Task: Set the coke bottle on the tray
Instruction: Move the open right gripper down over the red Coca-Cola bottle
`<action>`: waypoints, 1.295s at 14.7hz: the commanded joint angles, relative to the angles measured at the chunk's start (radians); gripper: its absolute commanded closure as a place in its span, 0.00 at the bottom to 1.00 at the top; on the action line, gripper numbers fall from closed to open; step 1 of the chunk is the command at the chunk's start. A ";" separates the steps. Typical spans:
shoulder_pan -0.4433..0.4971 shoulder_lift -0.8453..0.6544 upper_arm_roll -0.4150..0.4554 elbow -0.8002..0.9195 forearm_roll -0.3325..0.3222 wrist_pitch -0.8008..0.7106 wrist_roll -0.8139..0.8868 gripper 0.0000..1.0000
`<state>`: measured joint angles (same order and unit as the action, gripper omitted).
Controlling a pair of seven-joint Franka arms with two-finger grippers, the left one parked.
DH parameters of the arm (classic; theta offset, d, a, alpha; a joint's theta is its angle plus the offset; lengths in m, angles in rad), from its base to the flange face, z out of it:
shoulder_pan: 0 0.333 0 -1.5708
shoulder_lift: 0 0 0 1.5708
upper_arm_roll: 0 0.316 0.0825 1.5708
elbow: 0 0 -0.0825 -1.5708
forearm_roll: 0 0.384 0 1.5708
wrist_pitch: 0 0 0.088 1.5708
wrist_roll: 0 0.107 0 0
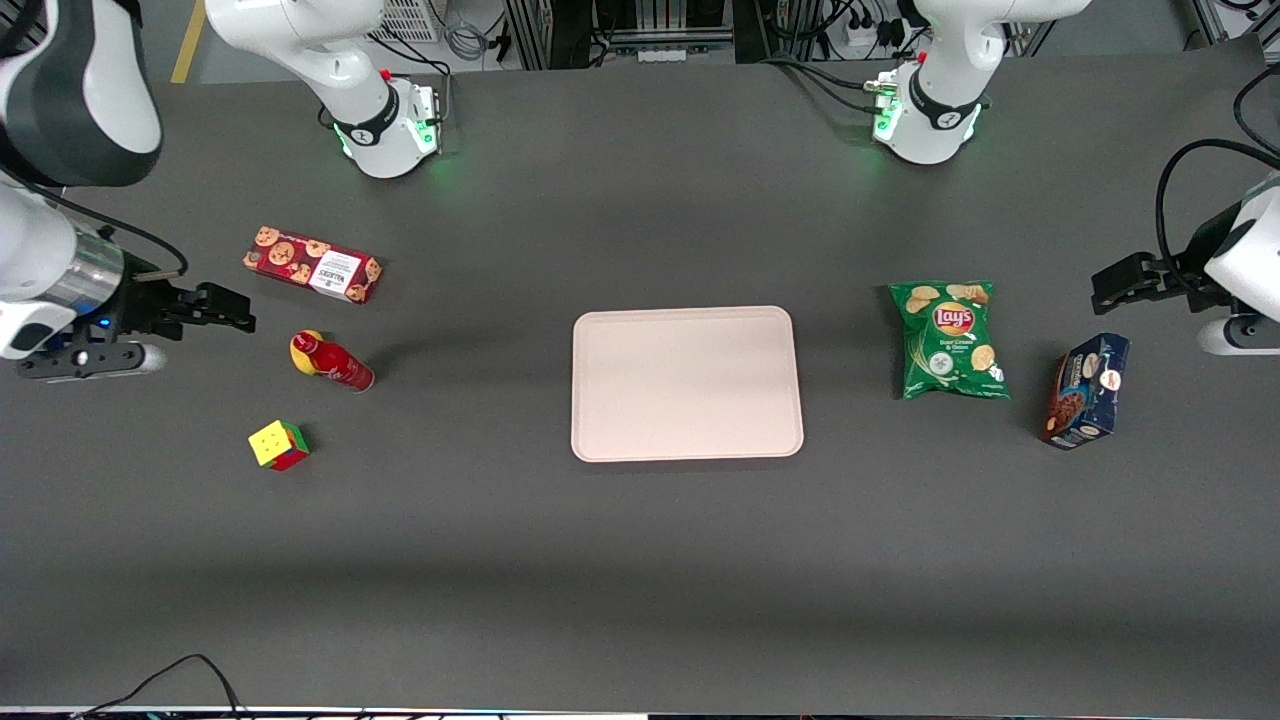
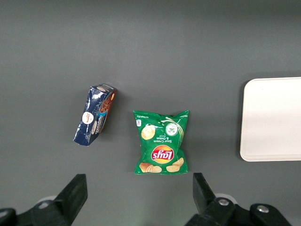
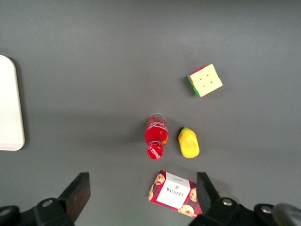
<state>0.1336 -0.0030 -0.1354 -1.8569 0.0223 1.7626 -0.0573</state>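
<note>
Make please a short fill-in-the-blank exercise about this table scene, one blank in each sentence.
1. The coke bottle stands on the ____, not on the tray.
2. The small yellow fruit lies beside the ____.
3. The gripper is ____ and holds nothing.
4. The green bag shows the brand ____.

Missing words: table; coke bottle; open; Lay's
</note>
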 commanded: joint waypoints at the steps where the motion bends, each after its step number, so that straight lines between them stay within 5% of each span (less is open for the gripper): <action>1: 0.004 -0.167 -0.001 -0.333 0.015 0.226 0.007 0.00; 11: 0.001 -0.069 -0.003 -0.539 0.007 0.555 -0.067 0.00; 19: -0.011 -0.011 -0.006 -0.544 0.005 0.612 -0.093 0.00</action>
<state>0.1293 -0.0238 -0.1379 -2.3995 0.0220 2.3396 -0.1150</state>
